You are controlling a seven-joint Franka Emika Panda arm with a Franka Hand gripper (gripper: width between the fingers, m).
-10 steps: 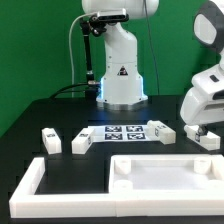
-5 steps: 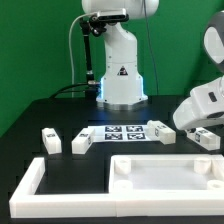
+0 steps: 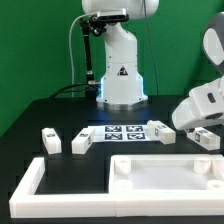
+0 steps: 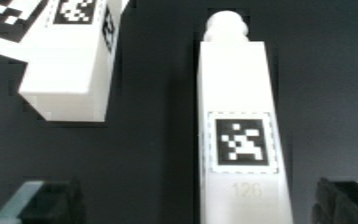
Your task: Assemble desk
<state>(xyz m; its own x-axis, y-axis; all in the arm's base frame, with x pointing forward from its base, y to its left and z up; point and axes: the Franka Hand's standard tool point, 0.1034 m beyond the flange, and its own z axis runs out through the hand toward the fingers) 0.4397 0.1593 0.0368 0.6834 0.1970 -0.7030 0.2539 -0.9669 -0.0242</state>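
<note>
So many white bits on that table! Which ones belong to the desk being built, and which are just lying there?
Belongs to the desk: tabletop panel; far-left leg; second leg beside it; third leg by the marker board; fourth leg under the open gripper.

Just lying there: marker board; border rail.

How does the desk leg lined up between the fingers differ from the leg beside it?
The centred leg runs straight along the open gripper's gap; the neighbouring leg lies skewed, outside that gap. The centred leg shows one whole tag and a rounded end; the neighbouring leg is cut by the frame, showing parts of two tags. Both are white blocks lying on the black table, untouched.
</note>
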